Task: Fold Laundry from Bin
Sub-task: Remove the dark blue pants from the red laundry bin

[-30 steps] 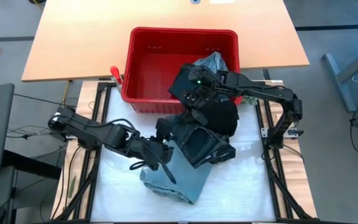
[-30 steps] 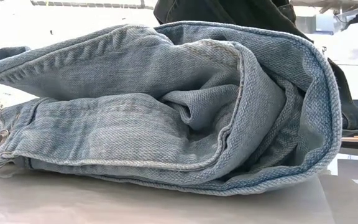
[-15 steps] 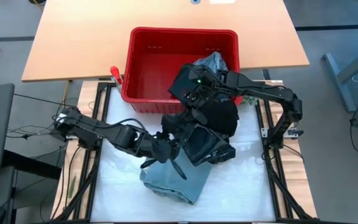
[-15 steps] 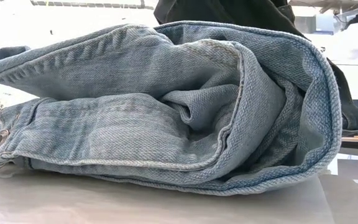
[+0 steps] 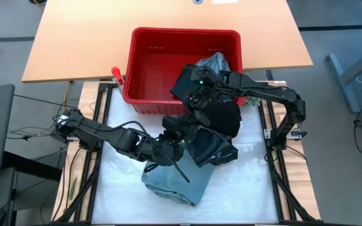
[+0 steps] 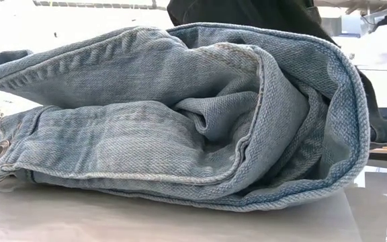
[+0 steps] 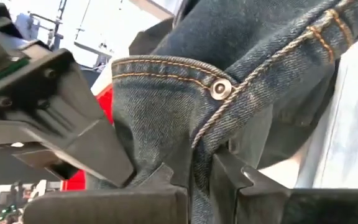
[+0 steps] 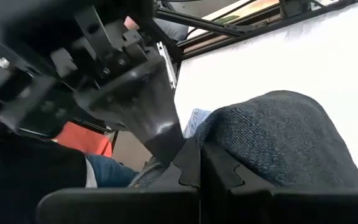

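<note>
Left gripper [image 7: 199, 177] is clamped on a dark denim garment [image 5: 209, 145] at the table's [image 5: 244, 188] middle. Right gripper [image 8: 194, 168] is clamped on the same dark denim garment [image 8: 278, 137] just beside the red bin [image 5: 149, 59]. Folded light denim jeans [image 6: 180, 114] lie in front.

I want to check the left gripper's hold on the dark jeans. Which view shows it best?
The left wrist view: the left gripper is shut on a seam of the dark jeans. The high view shows only its place; the right wrist view shows it only in part, and the low view does not show it.
</note>
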### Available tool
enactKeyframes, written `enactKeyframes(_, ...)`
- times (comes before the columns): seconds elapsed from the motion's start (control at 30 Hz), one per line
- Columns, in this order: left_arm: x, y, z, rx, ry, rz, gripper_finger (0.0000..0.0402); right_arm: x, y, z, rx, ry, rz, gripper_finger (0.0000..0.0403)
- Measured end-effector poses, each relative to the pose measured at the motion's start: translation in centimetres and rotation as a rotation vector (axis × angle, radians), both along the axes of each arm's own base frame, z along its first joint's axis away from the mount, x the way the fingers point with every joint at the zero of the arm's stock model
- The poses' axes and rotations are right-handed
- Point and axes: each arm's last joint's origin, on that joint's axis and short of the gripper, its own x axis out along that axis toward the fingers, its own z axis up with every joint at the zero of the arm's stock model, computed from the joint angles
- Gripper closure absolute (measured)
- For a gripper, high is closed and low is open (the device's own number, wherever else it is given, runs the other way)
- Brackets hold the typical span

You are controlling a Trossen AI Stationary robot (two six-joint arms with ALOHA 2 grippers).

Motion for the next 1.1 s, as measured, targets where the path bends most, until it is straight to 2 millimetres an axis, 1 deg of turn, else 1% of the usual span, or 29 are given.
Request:
enactKeyframes(0.13,-0.4,-0.8,1.2,-0.026,-0.052,-0.002,0.0396,-0.5,-0.5,0.3,0.047,-0.020,0.049,0.0354)
enactKeyframes(0.27,-1.2,-1.6,2.6,-0.019,-0.094,0.032,0.0397,-2.1,-1.4,1.9,0.043,-0.087,0.063,0.0327)
enactKeyframes(0.37,-1.7,-2.0,3.2,-0.032,-0.117,0.058,0.0398,-4.1,-2.0,3.6,0.009,-0.154,0.044,0.0305)
enactKeyframes(0.5,-2.0,-2.3,3.4,-0.044,-0.160,0.108,0.0399,-7.3,-2.8,5.9,-0.039,-0.236,-0.005,0.0277)
enactKeyframes(0.6,-2.1,-2.3,4.0,-0.047,-0.210,0.160,0.0399,-10.0,-2.7,7.4,-0.070,-0.270,-0.029,0.0262)
enactKeyframes(0.67,-2.3,-2.1,4.7,-0.066,-0.258,0.197,0.0399,-11.9,-1.9,7.9,-0.106,-0.262,-0.023,0.0256)
enactKeyframes(0.73,-2.7,-1.7,5.7,-0.093,-0.300,0.216,0.0399,-13.9,-0.6,8.0,-0.156,-0.223,-0.014,0.0254)
enactKeyframes(0.83,-3.8,-0.5,7.3,-0.145,-0.354,0.234,0.0399,-16.5,1.6,7.9,-0.244,-0.131,-0.028,0.0255)
enactKeyframes(0.93,-5.2,1.2,8.6,-0.220,-0.380,0.236,0.0399,-18.3,3.6,7.5,-0.287,-0.085,-0.062,0.0258)
enactKeyframes(1.03,-6.3,3.2,9.1,-0.301,-0.358,0.244,0.0399,-19.6,5.3,5.8,-0.285,-0.034,-0.091,0.0260)
enactKeyframes(1.1,-6.9,4.3,9.1,-0.356,-0.332,0.262,0.0399,-20.4,6.4,3.9,-0.260,0.010,-0.121,0.0260)
